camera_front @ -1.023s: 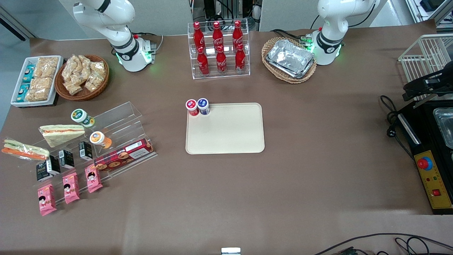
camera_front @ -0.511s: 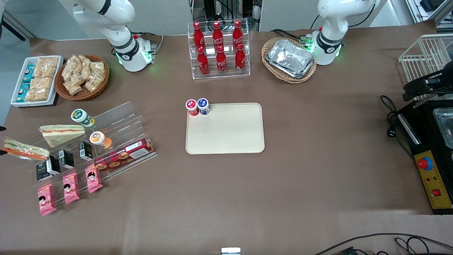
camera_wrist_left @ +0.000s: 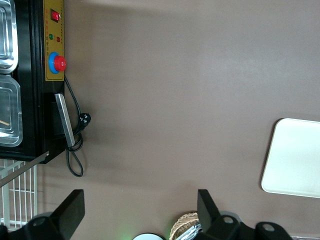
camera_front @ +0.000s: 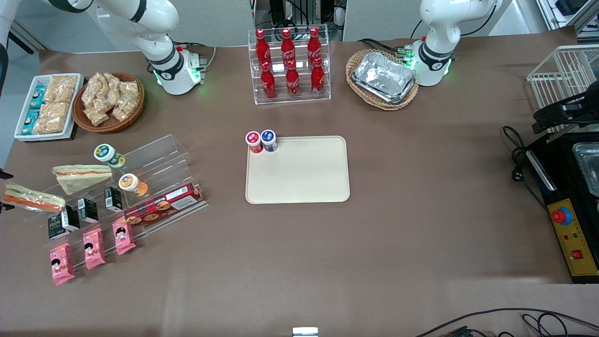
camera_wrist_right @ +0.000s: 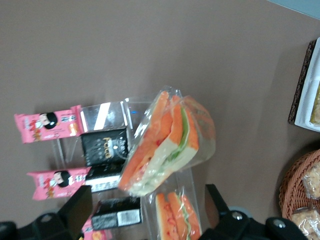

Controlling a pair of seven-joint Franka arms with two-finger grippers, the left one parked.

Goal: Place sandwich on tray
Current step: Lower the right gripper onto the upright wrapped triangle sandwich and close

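The sandwich (camera_front: 32,198), clear-wrapped with green and orange layers, lies at the working arm's end of the table, beside the end of a clear acrylic stand (camera_front: 154,161). In the right wrist view the sandwich (camera_wrist_right: 167,145) is large and close. My gripper (camera_wrist_right: 148,194) hangs above it, open and empty, fingers wide apart. Its midpoint is over the sandwich's end, where a second, beige wedge sandwich (camera_wrist_right: 177,217) lies. The cream tray (camera_front: 304,178) lies at the table's middle and also shows in the left wrist view (camera_wrist_left: 295,160).
The beige wedge sandwich (camera_front: 82,176), black boxes (camera_front: 86,210), pink snack packs (camera_front: 93,248), a biscuit box (camera_front: 164,204) and small jars sit on and around the stand. Two jars (camera_front: 261,141) stand at the tray's corner. Snack basket (camera_front: 108,100) and white snack tray (camera_front: 47,106) lie farther back.
The right arm has swung in at the working arm's end; dark parts of it now show at the front view's edge beside the sandwich. The sandwich has not moved.
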